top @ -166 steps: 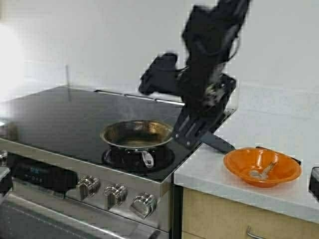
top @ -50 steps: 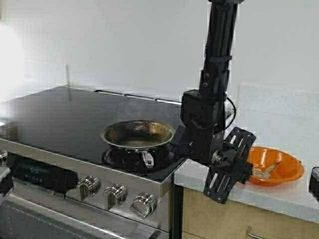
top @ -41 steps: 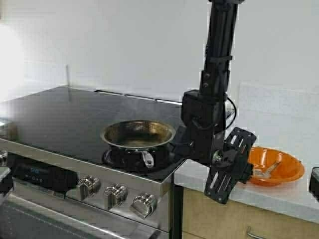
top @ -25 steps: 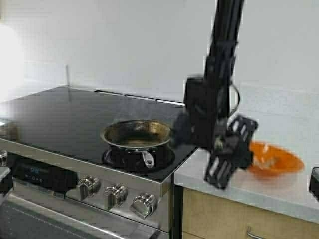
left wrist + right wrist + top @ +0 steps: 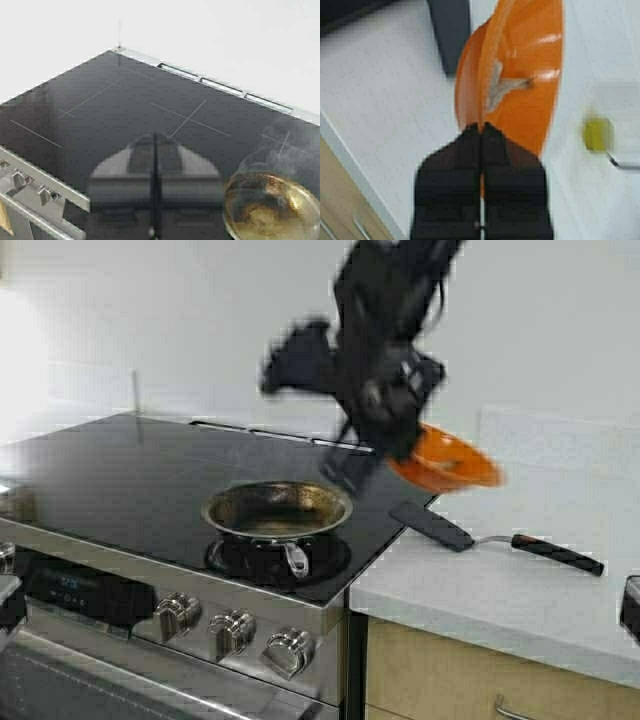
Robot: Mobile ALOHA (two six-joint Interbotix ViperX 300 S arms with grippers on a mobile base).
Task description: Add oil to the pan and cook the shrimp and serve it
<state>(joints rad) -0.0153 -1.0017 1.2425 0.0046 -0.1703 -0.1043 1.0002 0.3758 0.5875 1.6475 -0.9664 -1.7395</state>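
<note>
Your R tool (image 5: 481, 131) is raised high, pinched closed w/ an orange bowl's rim; L tool (image 5: 154, 155) closed, low.

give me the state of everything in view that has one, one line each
orange bowl: lifted off the counter, tilted, rim pinched by the right gripper
shrimp: inside the tilted bowl
pan: on the stove burner, steaming, golden liquid film inside
spatula: lying flat on the counter
left gripper: shut, empty, above the cooktop

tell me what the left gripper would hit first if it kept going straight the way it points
Probably the black glass stovetop. The left gripper, fingers together, points across bare glass; the steaming pan sits off to one side of that line, though depth is unclear.
</note>
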